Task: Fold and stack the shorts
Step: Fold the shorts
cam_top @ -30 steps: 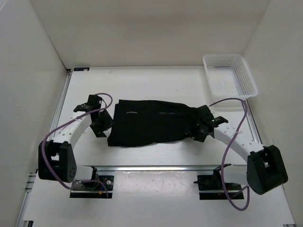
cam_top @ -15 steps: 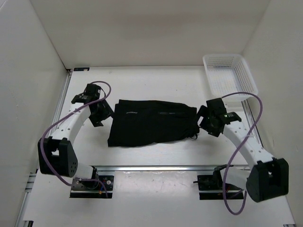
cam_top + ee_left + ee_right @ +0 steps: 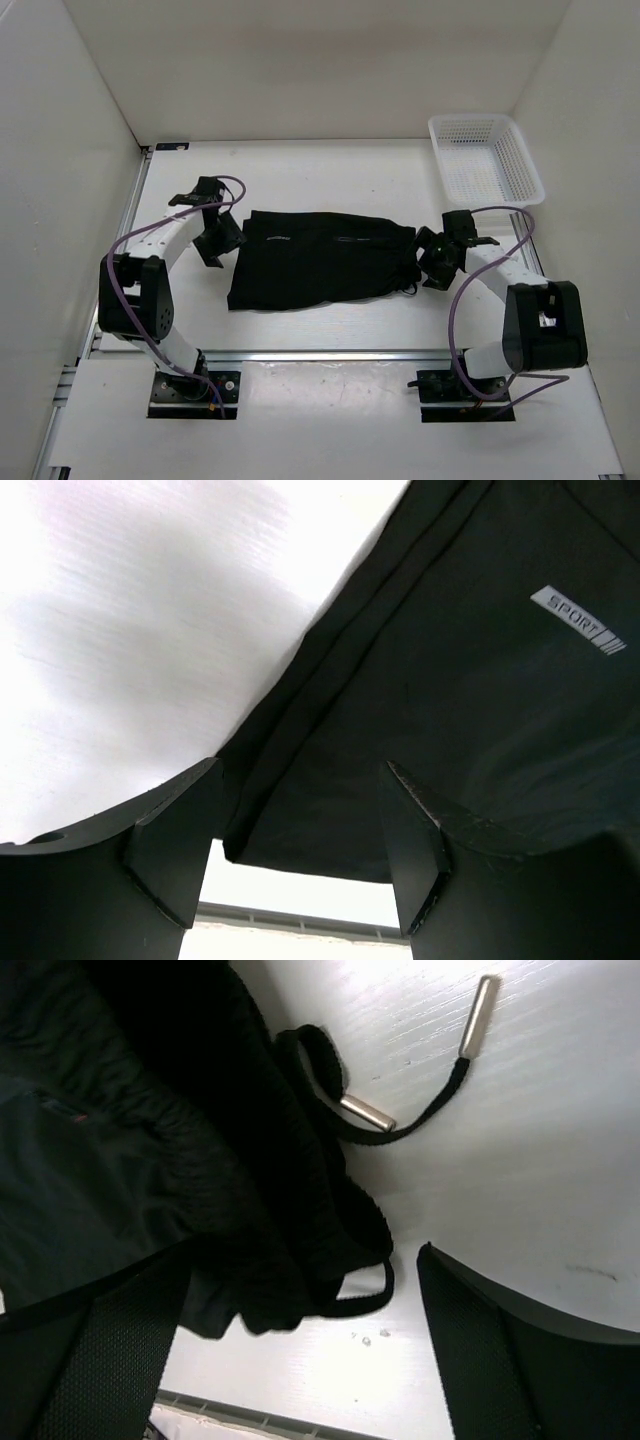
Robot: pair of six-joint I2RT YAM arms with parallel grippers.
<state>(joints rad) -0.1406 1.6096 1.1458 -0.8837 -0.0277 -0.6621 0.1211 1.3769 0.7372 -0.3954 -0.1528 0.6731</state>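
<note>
The black shorts (image 3: 320,262) lie folded flat across the middle of the table, waistband end to the right. My left gripper (image 3: 219,239) hovers just off their left edge, open with nothing between its fingers. In the left wrist view the shorts (image 3: 470,710) with a small grey label (image 3: 580,621) lie beyond the left gripper (image 3: 300,845). My right gripper (image 3: 436,262) sits at the right end, open and empty. The right wrist view shows the bunched waistband (image 3: 200,1160) and its drawstring (image 3: 405,1125) lying on the table ahead of the right gripper (image 3: 300,1355).
A white mesh basket (image 3: 487,160) stands at the back right corner of the table. White walls close in the left, right and back sides. A metal rail (image 3: 320,353) runs along the near edge in front of the arm bases.
The right gripper has opened and come off the right end of the shorts. The grippers moved a little toward the back of the table, and the shorts now lie still and flat.
</note>
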